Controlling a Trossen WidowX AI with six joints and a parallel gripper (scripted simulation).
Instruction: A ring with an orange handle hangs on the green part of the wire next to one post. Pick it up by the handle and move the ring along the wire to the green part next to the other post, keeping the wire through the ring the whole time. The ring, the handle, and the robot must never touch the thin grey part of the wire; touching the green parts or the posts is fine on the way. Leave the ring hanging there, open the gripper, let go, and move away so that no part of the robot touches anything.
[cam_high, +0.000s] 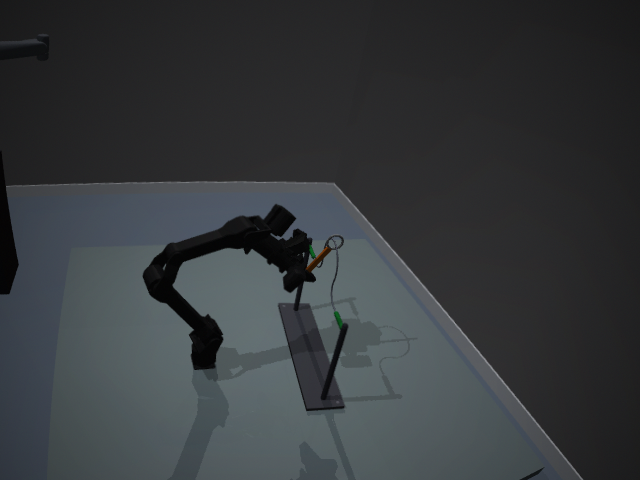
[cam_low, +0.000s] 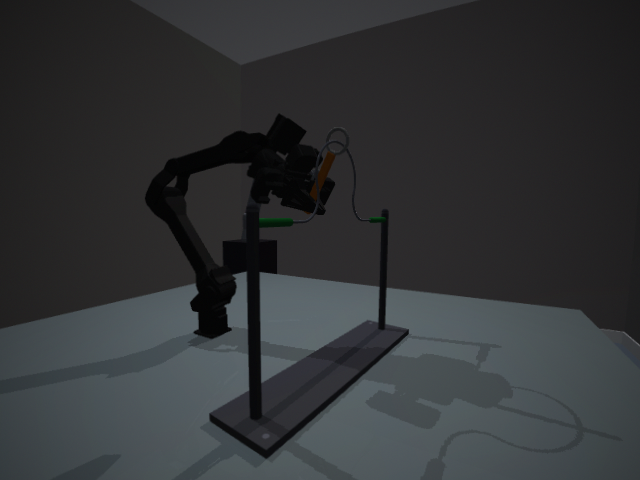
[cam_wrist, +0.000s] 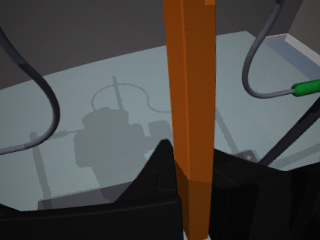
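The black parallel-jaw gripper (cam_low: 315, 198) is clamped on the lower end of the long orange handle (cam_low: 323, 175), which tilts upward to the thin grey metal ring (cam_low: 337, 139). The ring sits at the crest of the arched grey wire (cam_low: 353, 180), about midway between the two green sleeves. Whether the ring clears the wire there is too fine to tell.

The step in hand is the carry along the wire. From the exterior view, the ring must next follow the steep downward bend toward the short green sleeve (cam_low: 377, 219) beside the far dark post (cam_low: 383, 268), so the wrist likely needs to retilt to hold the wire centred.
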